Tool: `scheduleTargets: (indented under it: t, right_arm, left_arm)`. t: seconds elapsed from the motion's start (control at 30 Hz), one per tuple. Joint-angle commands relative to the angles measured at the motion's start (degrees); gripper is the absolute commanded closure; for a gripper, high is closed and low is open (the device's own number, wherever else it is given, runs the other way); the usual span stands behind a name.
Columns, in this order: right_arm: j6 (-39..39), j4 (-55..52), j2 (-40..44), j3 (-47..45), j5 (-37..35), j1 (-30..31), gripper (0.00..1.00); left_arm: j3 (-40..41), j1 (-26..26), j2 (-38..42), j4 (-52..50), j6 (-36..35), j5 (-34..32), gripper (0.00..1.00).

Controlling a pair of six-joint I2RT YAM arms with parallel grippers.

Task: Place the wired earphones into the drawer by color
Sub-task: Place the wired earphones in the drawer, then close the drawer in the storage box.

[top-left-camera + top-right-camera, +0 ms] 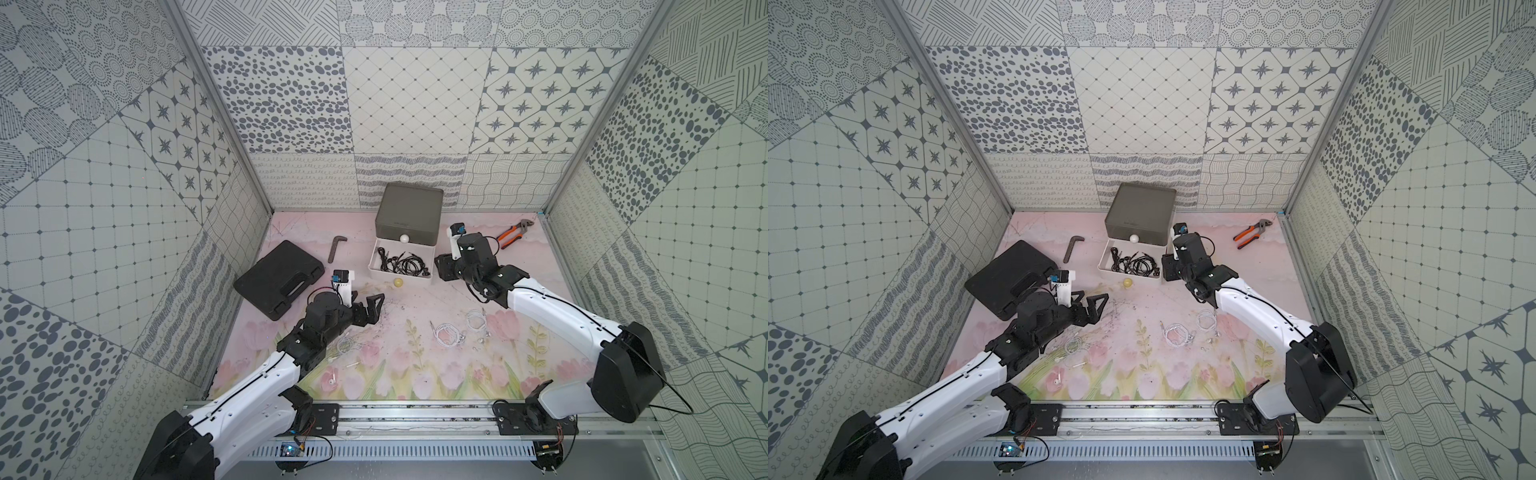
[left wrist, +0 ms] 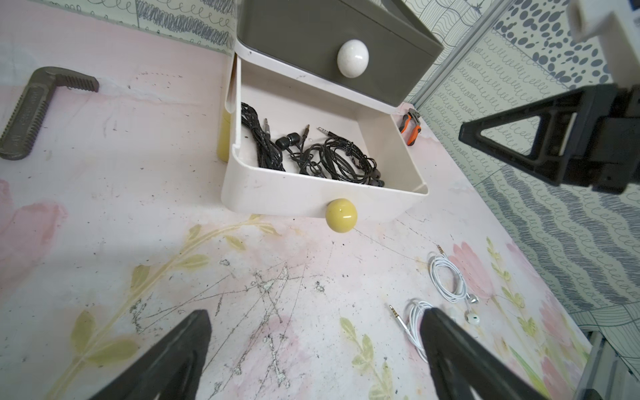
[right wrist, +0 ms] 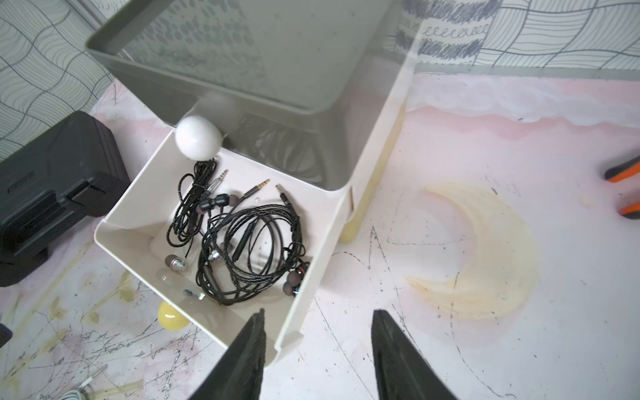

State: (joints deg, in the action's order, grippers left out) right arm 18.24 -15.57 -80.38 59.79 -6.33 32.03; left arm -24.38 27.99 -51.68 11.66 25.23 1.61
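Black earphones point(image 3: 242, 239) lie heaped in the pulled-out white tier point(image 2: 284, 201) of the drawer point(image 1: 409, 208), so that color is grouped together. Your right tool point(image 3: 317, 311) hangs over that tier's corner, jaws apart and empty, placed as for a drop. White earphones point(image 1: 446, 328) wait on the desk point(image 1: 415, 299). Your left tool point(image 2: 313, 311), spread wide, holds nothing.

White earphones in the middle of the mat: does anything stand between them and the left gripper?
Nothing visible does. The left gripper is open over the mat, and the white earphones lie beside it with only bare, scratched mat between. The open drawer stands farther back, off that path.
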Motion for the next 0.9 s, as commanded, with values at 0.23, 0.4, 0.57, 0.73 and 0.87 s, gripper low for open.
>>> scheduleTargets:
  t: [0.23, 0.4, 0.57, 0.73, 0.87]
  right_arm:
    - [0.4, 10.8, 14.1, -17.5, 8.3, -8.4, 0.43]
    - [-1.2, 18.7, 16.4, -24.8, 6.4, -9.4, 0.42]
    - [0.3, 22.0, 19.3, -28.3, 6.8, -9.4, 0.42]
    - [1.8, 24.4, 20.2, -30.8, 7.8, -9.5, 0.42]
    - [2.0, 24.1, 20.1, -30.6, 8.5, -9.5, 0.42]
  left_arm:
    - [-5.2, -0.2, -7.7, -0.4, 14.9, 5.8, 0.01]
    - [-4.9, 0.1, -13.3, 5.0, 21.7, 5.5, 0.01]
    - [-6.1, 2.2, -19.1, 10.1, 25.5, 3.3, 0.05]
    - [-8.4, 4.6, -24.0, 12.8, 26.5, -0.4, 0.10]
    - [-9.6, 5.4, -27.8, 16.2, 27.7, -1.7, 0.17]
